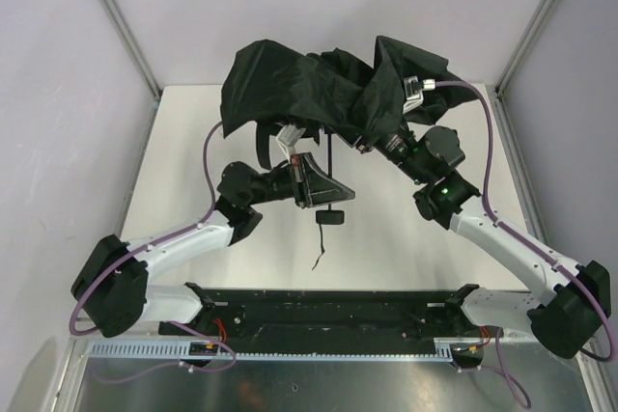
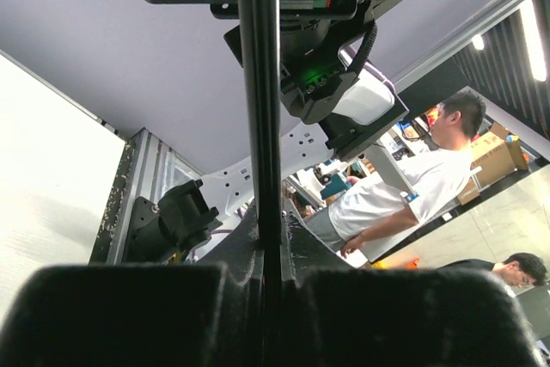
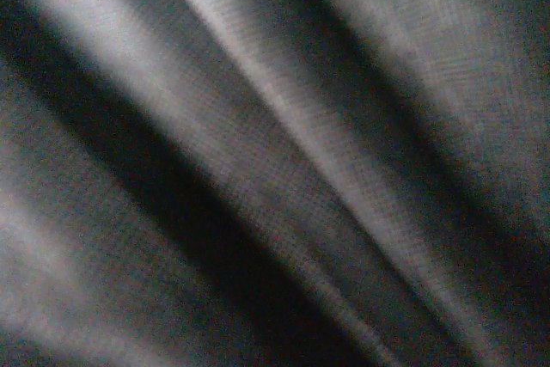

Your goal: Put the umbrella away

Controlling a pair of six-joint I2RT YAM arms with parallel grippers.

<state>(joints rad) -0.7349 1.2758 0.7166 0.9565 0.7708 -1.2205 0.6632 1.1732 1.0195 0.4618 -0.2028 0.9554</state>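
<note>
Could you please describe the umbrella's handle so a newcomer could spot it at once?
Start at the white table, where a crumpled black canopy bunches at the far side. Just nearer than it, beside the left gripper, is the small black handle. It alone trails a thin strap.

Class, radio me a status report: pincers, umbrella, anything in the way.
Left pincer shut on umbrella shaft. Right pincer buried under canopy, jaws unseen. Canopy crumpled; handle near left pincer. Fabric fills right wrist view.
</note>
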